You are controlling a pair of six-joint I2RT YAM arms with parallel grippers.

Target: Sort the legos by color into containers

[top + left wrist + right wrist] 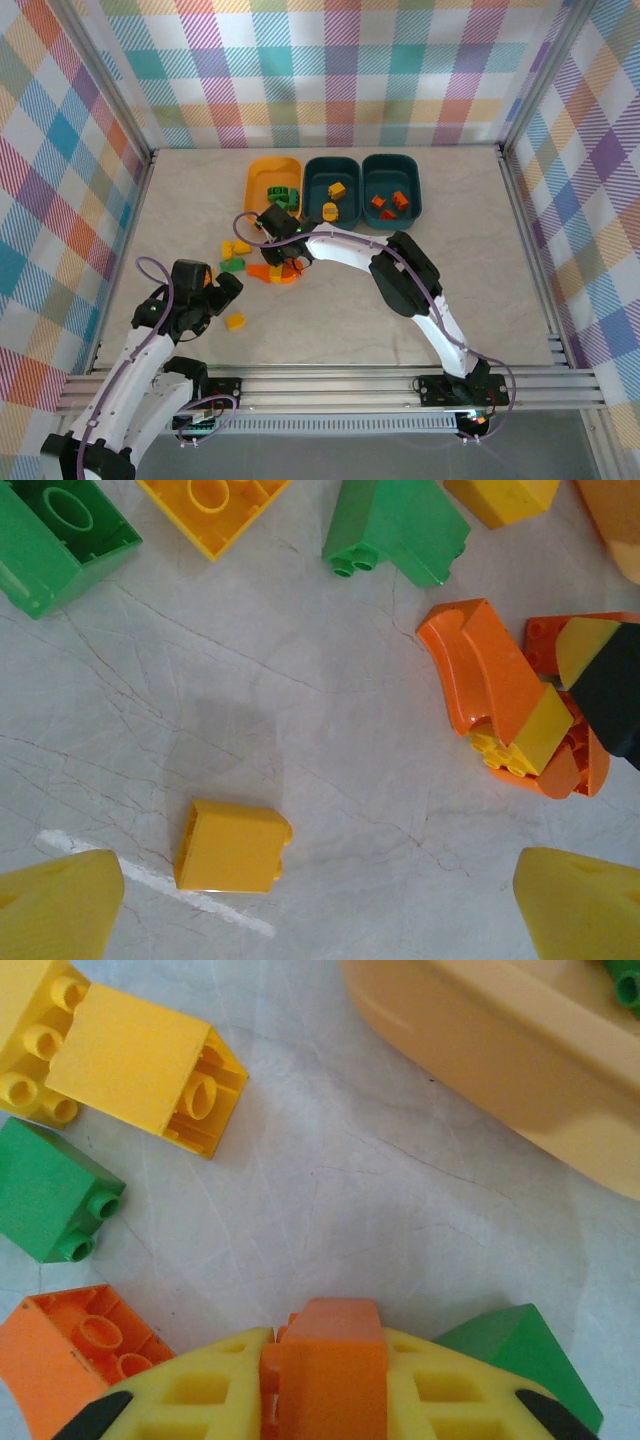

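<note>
Marbled desk [480,280], plaid walls [330,70]: right gripper [325,1365] clamped an orange brick [330,1330]; left gripper [320,905], jaws wide, hung above a yellow brick [232,847].

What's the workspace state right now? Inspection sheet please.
Surface: pale marbled tabletop, one white streak.
Job's things: yellow-orange bin holds green bricks; middle teal bin yellow bricks; right teal bin orange bricks; loose bricks lie in front of the bins.
Clutter: nothing seen.
Grippers: left gripper open over a yellow brick; right gripper shut on an orange brick.
Cables: purple cable looped along each arm.
Surroundings: plaid walls, aluminium frame.
</note>
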